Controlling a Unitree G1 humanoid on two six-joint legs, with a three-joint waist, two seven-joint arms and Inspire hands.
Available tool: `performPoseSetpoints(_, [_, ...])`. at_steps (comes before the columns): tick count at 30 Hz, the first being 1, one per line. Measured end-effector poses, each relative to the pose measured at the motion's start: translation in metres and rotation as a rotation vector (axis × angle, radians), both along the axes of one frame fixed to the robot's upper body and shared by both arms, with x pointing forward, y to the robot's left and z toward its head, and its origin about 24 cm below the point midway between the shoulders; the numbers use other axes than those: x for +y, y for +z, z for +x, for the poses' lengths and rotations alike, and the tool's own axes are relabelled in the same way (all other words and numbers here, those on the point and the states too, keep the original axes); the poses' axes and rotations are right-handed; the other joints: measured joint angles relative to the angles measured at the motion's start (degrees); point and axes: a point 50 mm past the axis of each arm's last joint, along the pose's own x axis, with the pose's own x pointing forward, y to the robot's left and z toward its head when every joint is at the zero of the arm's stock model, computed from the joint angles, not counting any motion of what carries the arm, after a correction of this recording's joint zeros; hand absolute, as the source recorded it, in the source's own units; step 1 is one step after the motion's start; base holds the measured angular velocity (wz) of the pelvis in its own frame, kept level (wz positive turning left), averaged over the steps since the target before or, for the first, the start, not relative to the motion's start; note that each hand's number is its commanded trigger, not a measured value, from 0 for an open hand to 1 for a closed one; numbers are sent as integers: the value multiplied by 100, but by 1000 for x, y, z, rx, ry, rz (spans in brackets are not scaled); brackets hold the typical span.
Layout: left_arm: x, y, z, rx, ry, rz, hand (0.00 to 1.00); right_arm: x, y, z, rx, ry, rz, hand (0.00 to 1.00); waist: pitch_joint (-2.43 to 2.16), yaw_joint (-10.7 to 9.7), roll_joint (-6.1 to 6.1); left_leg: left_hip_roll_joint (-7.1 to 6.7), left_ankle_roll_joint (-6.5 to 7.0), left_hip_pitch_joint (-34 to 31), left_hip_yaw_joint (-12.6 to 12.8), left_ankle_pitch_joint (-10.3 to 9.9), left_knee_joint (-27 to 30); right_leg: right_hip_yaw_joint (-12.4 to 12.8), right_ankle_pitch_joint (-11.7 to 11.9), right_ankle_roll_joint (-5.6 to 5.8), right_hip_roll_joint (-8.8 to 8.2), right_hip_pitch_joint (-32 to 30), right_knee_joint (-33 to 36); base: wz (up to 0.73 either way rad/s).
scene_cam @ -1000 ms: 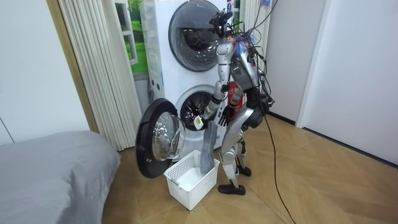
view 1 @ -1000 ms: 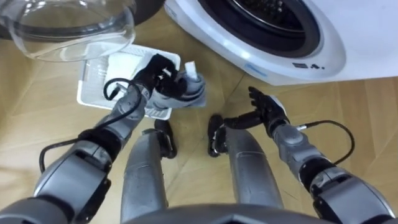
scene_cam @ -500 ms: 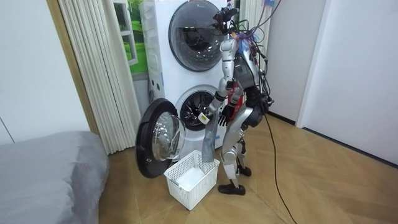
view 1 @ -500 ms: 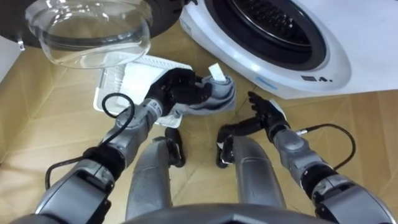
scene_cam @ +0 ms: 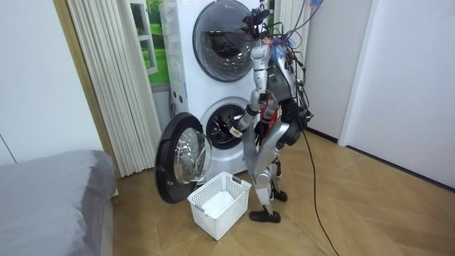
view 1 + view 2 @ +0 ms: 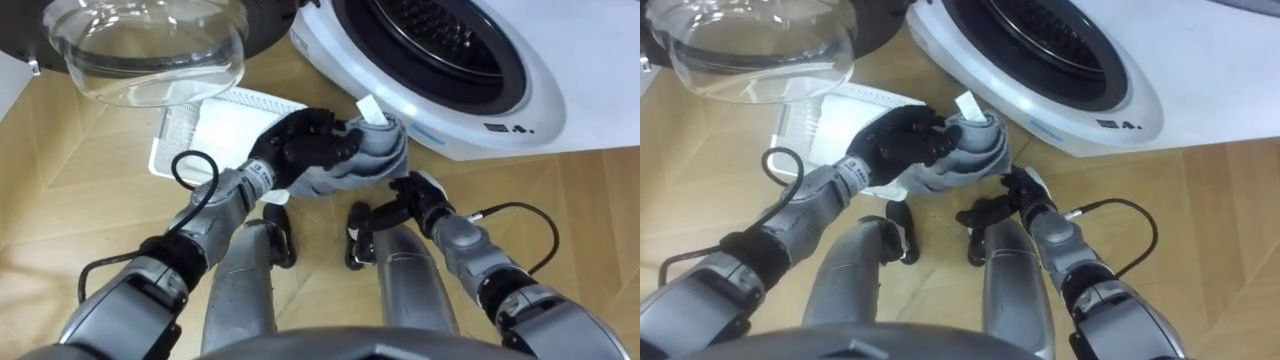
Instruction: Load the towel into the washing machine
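Note:
A grey towel (image 6: 368,160) with a small white tag is bunched in my left hand (image 6: 300,145), whose dark fingers are curled round it. It hangs just below the rim of the lower washing machine (image 6: 480,100), in front of its open drum (image 6: 440,35). My right hand (image 6: 418,190) sits right under the towel's lower edge, touching it. In the room view I stand upright close to the lower machine (image 5: 222,124), with its round door (image 5: 181,158) swung open to the room view's left.
The door's glass bowl (image 6: 150,50) hangs at my upper left. A white laundry basket (image 6: 215,125) stands on the wooden floor below the towel, by my feet. A second machine (image 5: 220,32) is stacked above. A grey bed (image 5: 50,206) and curtain (image 5: 106,78) lie further off.
My left hand has lifted the towel up out of the basket and to the right, toward the drum opening. The right hand has moved in under the towel.

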Motion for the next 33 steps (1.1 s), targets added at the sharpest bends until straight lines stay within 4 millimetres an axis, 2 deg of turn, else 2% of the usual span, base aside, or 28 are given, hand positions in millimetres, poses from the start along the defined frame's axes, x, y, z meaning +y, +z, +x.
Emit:
performPoseSetpoints(6, [-14, 13, 3, -31, -14, -116, 100, 1, 3, 3, -18, -3, 6, 0, 3, -86, -31, 10, 0, -21, 1, 0, 63, 14, -1, -2, 6, -34, 25, -1])
performPoseSetpoints(16, [-22, 10, -4, 29, -30, -221, 100, 4, -2, -3, 20, -1, 12, 0, 2, -89, -31, 10, 1, -26, -36, -1, 48, -29, 0, -2, 10, 10, 0, 1])
performPoseSetpoints(17, [-24, 9, -5, 37, -32, -236, 100, 5, -2, -3, 21, 1, 11, 43, 2, -89, -31, 10, 1, -28, -39, -1, 49, -34, 0, -2, 10, 10, 1, 0])
performPoseSetpoints(19, [-27, 10, -7, 40, -47, -252, 100, 6, -2, -3, 21, -4, 15, 100, 2, -79, -31, 11, 1, -27, -39, -1, 55, -34, -1, -3, 11, 7, 4, 0])
performPoseSetpoints(28, [-44, 13, -10, 119, -5, -451, 100, 9, -1, 1, 14, -26, -9, 100, -10, -83, -42, 0, 0, -9, -50, 1, 54, -35, -1, -3, 19, 22, -1, 0])
performPoseSetpoints(33, [-48, 13, -13, 142, -17, -510, 100, 6, -1, 1, 11, -49, -26, 100, -43, -80, -63, -1, -6, 12, -48, 2, 79, -12, 7, -15, 91, 41, -8, 0])
